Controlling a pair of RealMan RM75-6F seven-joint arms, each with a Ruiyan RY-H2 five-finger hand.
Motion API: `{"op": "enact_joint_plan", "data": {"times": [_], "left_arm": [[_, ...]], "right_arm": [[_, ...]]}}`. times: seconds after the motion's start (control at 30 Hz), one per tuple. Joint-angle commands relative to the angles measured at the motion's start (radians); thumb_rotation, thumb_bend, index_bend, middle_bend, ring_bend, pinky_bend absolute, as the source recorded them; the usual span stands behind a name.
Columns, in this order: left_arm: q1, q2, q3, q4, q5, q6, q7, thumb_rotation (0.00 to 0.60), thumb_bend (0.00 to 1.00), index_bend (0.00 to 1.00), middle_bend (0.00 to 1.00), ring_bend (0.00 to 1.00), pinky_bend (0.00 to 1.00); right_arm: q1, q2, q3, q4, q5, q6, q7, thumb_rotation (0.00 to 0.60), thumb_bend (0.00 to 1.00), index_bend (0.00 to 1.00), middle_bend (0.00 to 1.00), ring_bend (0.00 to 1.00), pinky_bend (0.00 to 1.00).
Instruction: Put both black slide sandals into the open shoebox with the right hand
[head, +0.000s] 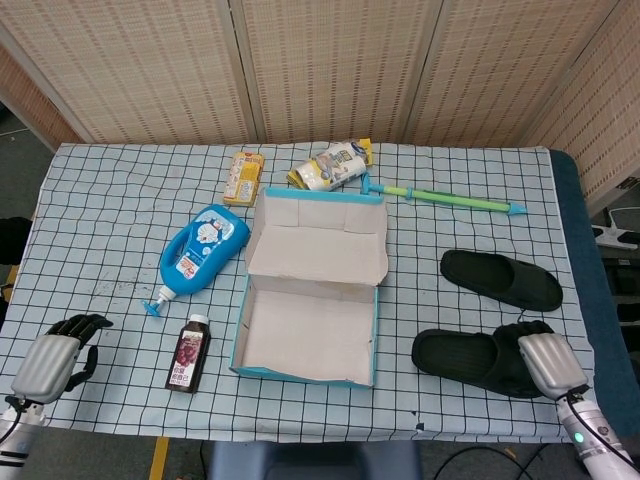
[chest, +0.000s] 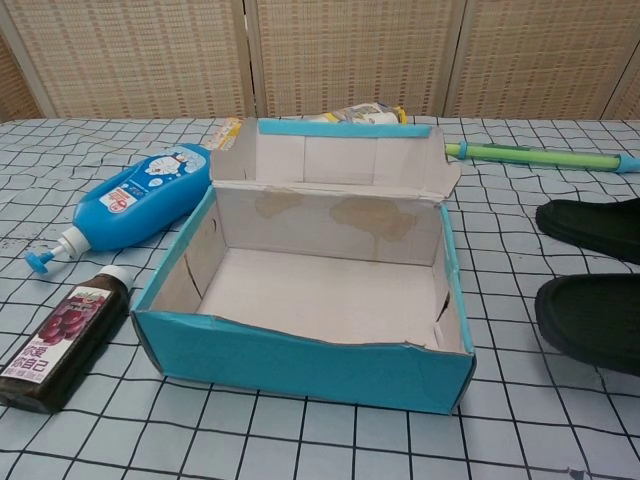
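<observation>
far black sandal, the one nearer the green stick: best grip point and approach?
Take the far black slide sandal by its raised strap band at the end away from the box, coming from above with the right hand. It lies flat, sole down, apart from the near sandal, so fingers can likely hook under the band.

1. Your right hand (head: 548, 364) covers the strap end of the near sandal (head: 470, 358), so you cannot see how its fingers hold it.
2. The chest view cuts both sandals at its right edge: the near one and the far sandal (chest: 592, 226).
3. The left hand (head: 50, 360) appears only in the head view, its forearm cropped at the bottom corner.
</observation>
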Motion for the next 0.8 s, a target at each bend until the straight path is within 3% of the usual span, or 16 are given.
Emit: {"op": "enact_joint_plan", "data": {"times": [0.03, 0.33, 0.5, 0.63, 0.8], "left_arm": [[0.002, 0.003, -0.002, -0.004, -0.002, 0.004, -0.004, 0.600, 0.67, 0.27, 0.23, 0.19, 0.30], [0.005, 0.005, -0.010, -0.007, -0.008, 0.012, -0.005, 0.600, 0.66, 0.27, 0.24, 0.19, 0.30], [0.006, 0.004, -0.012, -0.009, -0.011, 0.012, 0.002, 0.600, 0.67, 0.27, 0.23, 0.19, 0.30], [0.004, 0.003, -0.010, -0.010, -0.008, 0.008, 0.013, 0.600, 0.66, 0.27, 0.23, 0.19, 0.30], [0.001, 0.003, -0.008, -0.012, -0.008, -0.002, 0.020, 0.600, 0.67, 0.27, 0.24, 0.19, 0.30]], "right_arm": [[-0.018, 0.065, 0.010, -0.094, 0.002, 0.046, -0.055, 0.600, 0.00, 0.40, 0.42, 0.25, 0.22], [0.023, 0.200, 0.045, -0.336, -0.014, 0.039, -0.120, 0.600, 0.00, 0.40, 0.42, 0.25, 0.22], [0.119, 0.220, 0.085, -0.461, 0.018, -0.082, -0.137, 0.600, 0.00, 0.40, 0.42, 0.25, 0.22], [0.215, 0.171, 0.133, -0.510, 0.059, -0.172, -0.188, 0.600, 0.00, 0.40, 0.42, 0.25, 0.22], [0.326, 0.004, 0.190, -0.506, 0.169, -0.212, -0.319, 0.600, 0.00, 0.40, 0.42, 0.25, 0.22]]}}
